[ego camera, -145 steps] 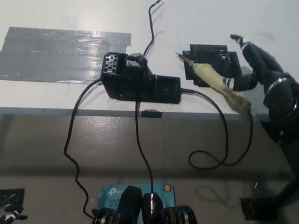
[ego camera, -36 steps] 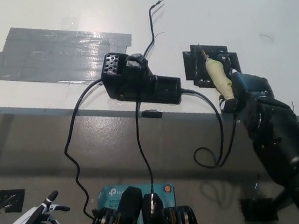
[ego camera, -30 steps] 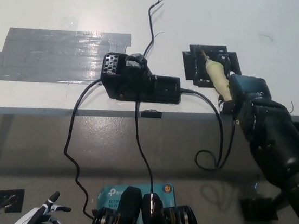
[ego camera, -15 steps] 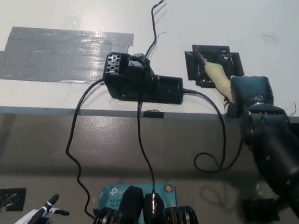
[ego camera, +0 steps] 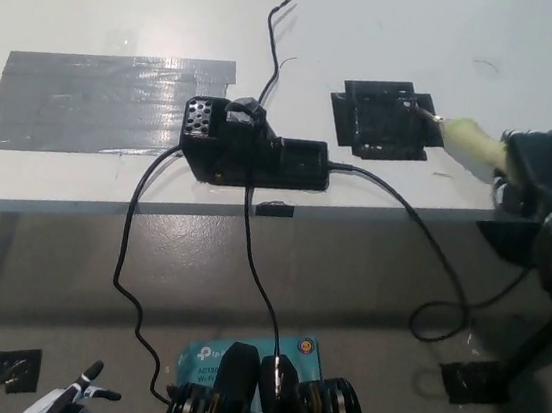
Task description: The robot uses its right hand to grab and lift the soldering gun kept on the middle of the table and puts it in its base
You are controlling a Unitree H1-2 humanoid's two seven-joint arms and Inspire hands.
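Over at the table's (ego camera: 99, 4) right edge, the right hand (ego camera: 547, 174) gripped the soldering gun (ego camera: 465, 144), tip angled at the base (ego camera: 377, 118) presumably to slot in, left hand (ego camera: 81, 399) idling low

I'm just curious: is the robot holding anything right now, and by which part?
Yes. Its black right hand holds the soldering gun by the rear of the pale handle, tip pointing toward the base.
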